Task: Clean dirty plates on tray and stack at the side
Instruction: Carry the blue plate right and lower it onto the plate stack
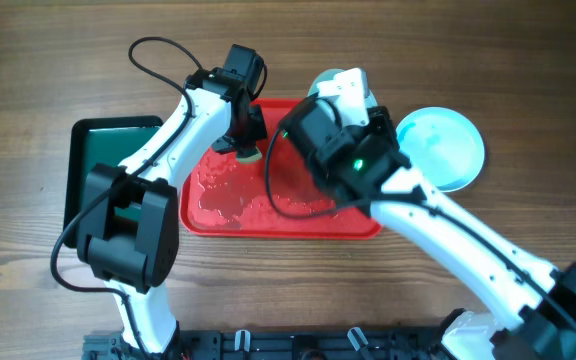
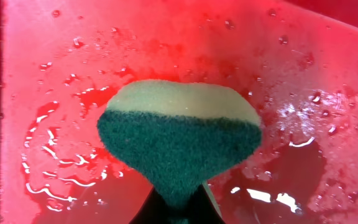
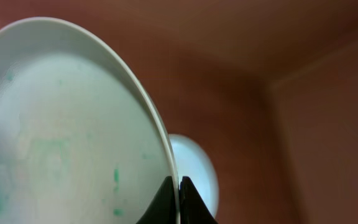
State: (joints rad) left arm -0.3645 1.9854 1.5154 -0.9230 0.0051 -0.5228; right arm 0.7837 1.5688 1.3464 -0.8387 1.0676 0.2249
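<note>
R gripper (image 3: 177, 202): fingers pinched on rim of white plate (image 3: 67, 124), which is tilted on edge with teal smears on its face. Aqua plate (image 3: 196, 167) lies past the tips, off tray. L gripper (image 2: 178, 211): clamped on sponge (image 2: 179, 137), wet red tray (image 2: 303, 74) right beneath; contact unclear.

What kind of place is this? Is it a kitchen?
Probably a robot test table, not a real kitchen: robot arms over a wooden table, a wet red tray, a sponge and a smeared white plate.
</note>
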